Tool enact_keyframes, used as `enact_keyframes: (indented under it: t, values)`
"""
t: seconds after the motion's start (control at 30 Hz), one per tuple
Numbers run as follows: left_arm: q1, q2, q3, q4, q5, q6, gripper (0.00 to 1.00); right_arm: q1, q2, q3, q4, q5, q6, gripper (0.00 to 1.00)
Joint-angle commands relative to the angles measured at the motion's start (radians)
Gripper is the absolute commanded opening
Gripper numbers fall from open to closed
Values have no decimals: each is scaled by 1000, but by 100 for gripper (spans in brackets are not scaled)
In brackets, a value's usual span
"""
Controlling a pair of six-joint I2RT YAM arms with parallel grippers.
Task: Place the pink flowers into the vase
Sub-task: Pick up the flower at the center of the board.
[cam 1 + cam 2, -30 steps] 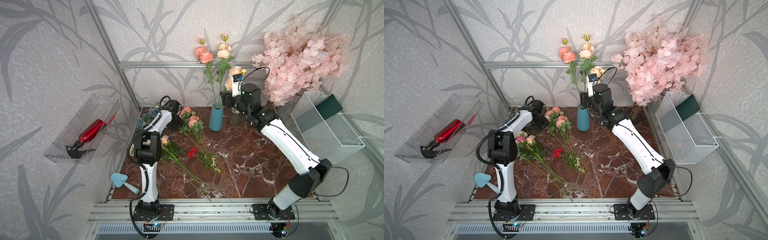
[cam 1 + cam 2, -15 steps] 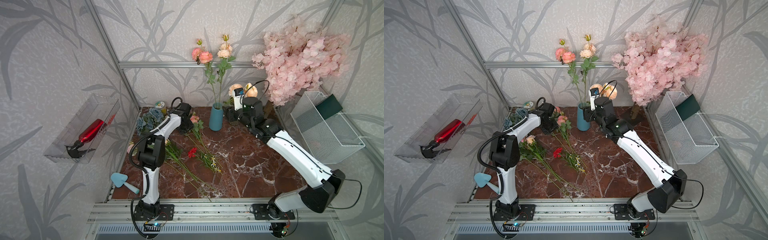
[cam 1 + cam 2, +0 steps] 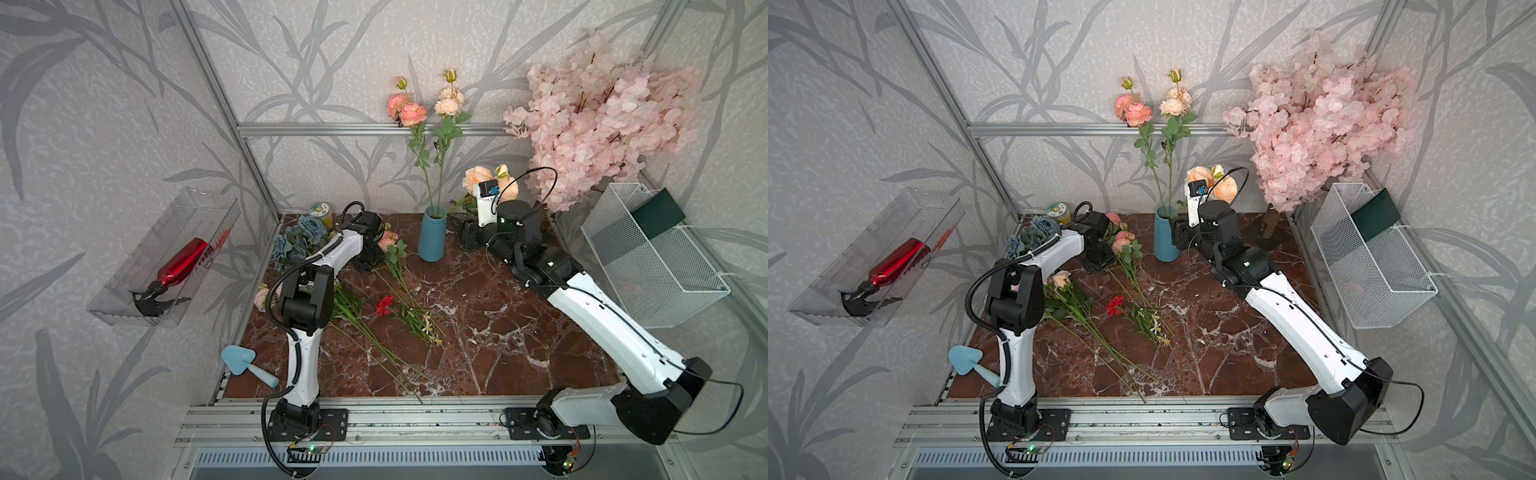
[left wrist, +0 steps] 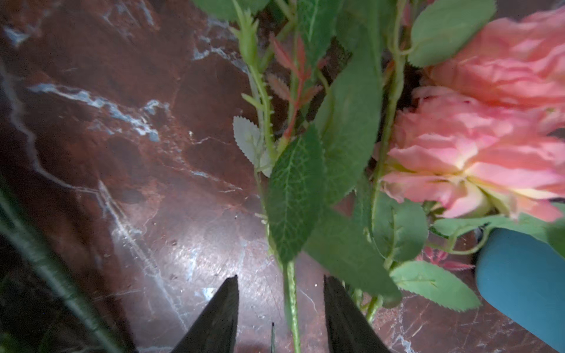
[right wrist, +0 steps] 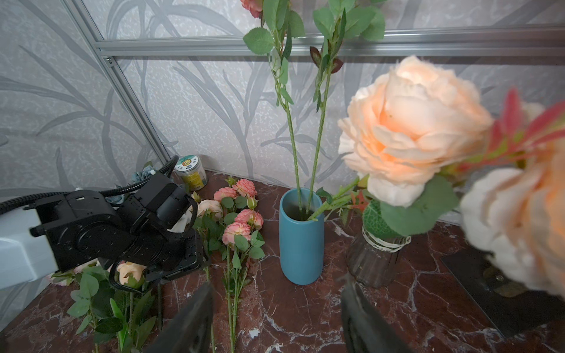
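Observation:
The blue vase (image 3: 432, 235) (image 3: 1166, 235) stands at the back of the marble table and holds two upright sprays of pink flowers (image 3: 409, 112). Another spray of pink flowers (image 3: 388, 241) (image 5: 241, 220) lies on the table just left of the vase. My left gripper (image 3: 368, 259) (image 4: 280, 279) is low over that spray. It is open, with the spray's thin green stem (image 4: 290, 290) between the jaws, clear of both. My right gripper (image 3: 467, 235) (image 5: 278, 282) is open and empty, high up to the vase's right.
A further rose spray (image 3: 1061, 278), a red carnation (image 3: 384, 303) and small yellow flowers lie mid-table. A glass vase of peach peonies (image 5: 373, 259), the blossom tree (image 3: 598, 112) and a wire basket (image 3: 648, 266) are at the right. Blue-grey flowers (image 3: 297, 239) and a jar (image 3: 319, 210) fill the back left corner.
My left gripper has moved right towards the vase and down over the lying spray, closing slightly. My right gripper has dropped slightly and is still high above the table.

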Motion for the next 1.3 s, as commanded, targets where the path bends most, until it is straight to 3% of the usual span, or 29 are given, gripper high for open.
enact_keyframes:
  t: [0.0, 0.2, 0.4, 0.77, 1.07, 1.27]
  values:
    - [-2, 44, 35, -29, -47, 2, 46, 3, -36, -17, -3, -6, 10, 65]
    - [-2, 67, 17, 1, -66, -7, 32, 2, -43, -23, -5, -28, 19, 65]
    - [-14, 67, 29, 12, -81, -2, 0, 3, -46, -34, -5, -52, 36, 65]
    - [-87, -109, -38, 40, -192, 27, 0, 14, -37, -30, -13, -144, 28, 64]
    - [-156, -405, -160, 155, -366, 125, 0, 52, 58, 75, -133, -351, 16, 63]
    - [-162, -604, -312, 317, -381, 186, 0, 102, 112, 111, -172, -403, 2, 63]
